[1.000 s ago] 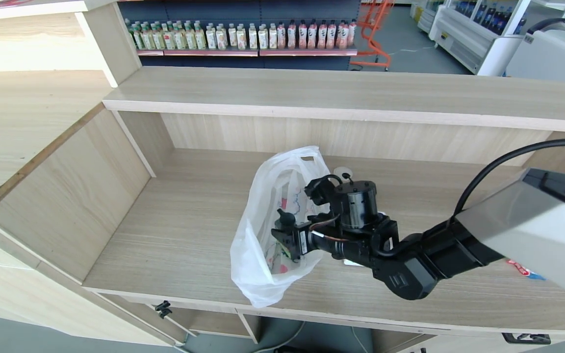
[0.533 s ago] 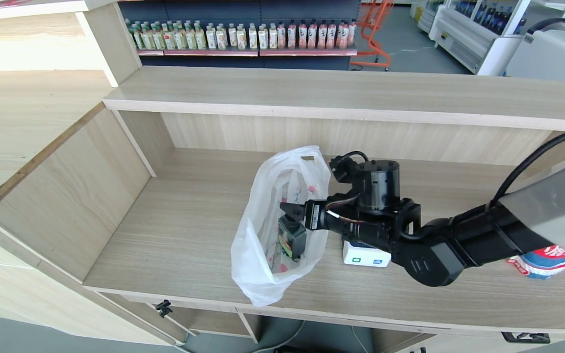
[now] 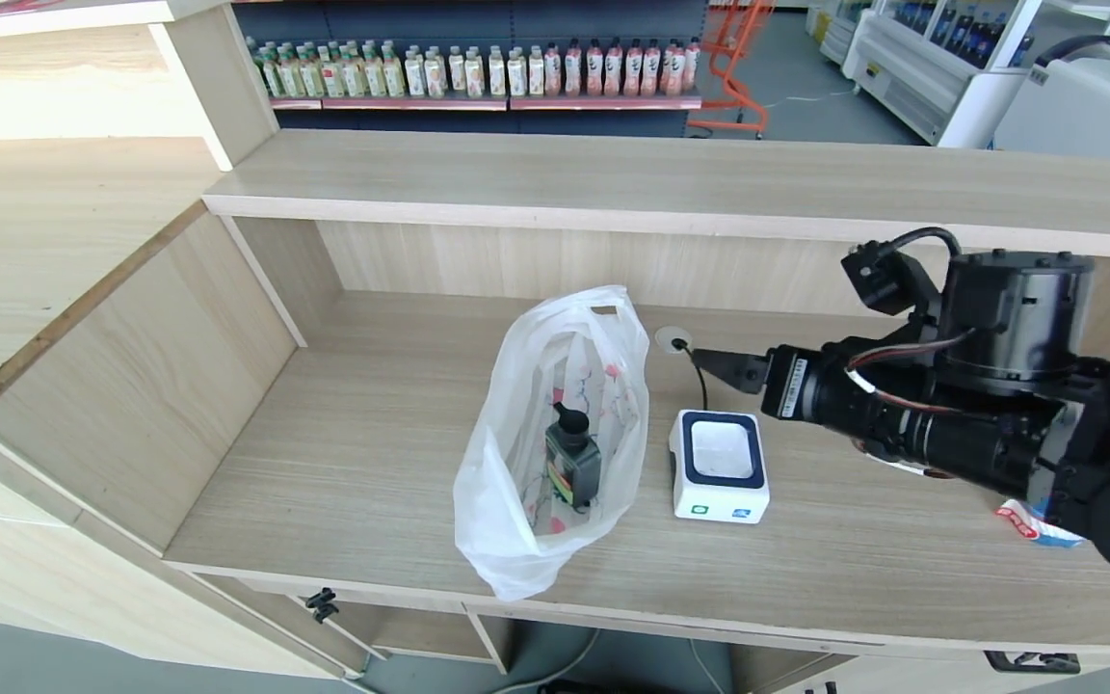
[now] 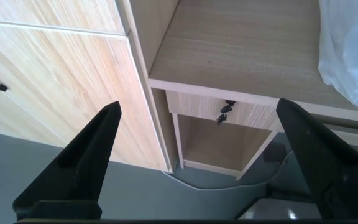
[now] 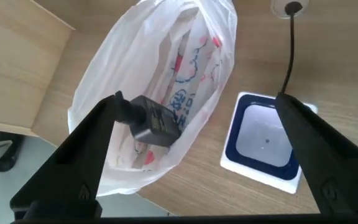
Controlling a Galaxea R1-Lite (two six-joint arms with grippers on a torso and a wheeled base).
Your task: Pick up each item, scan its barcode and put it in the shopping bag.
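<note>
A white plastic shopping bag [image 3: 526, 482] stands open on the counter, and a dark pump bottle [image 3: 571, 465] stands upright inside it. From above, the bag [image 5: 185, 56] and the bottle [image 5: 151, 121] lie below my right gripper [image 5: 197, 102], which is open and empty. In the head view my right gripper [image 3: 724, 370] hovers right of the bag, above the far side of the white scanner [image 3: 719, 465]. My left gripper [image 4: 199, 107] is open and empty, held back from the counter's front edge, with a corner of the bag [image 4: 350, 56] showing.
The scanner's cable runs to a round hole [image 3: 673, 339] in the counter. A red and blue packet [image 3: 1037, 525] lies at the right, partly hidden under my right arm. A wooden side wall [image 3: 141, 386] bounds the counter on the left, and a shelf [image 3: 671, 183] overhangs behind.
My right gripper has pulled out of the bag, up and to the right. The dark bottle stays in the bag. The scanner, hidden before, is now uncovered.
</note>
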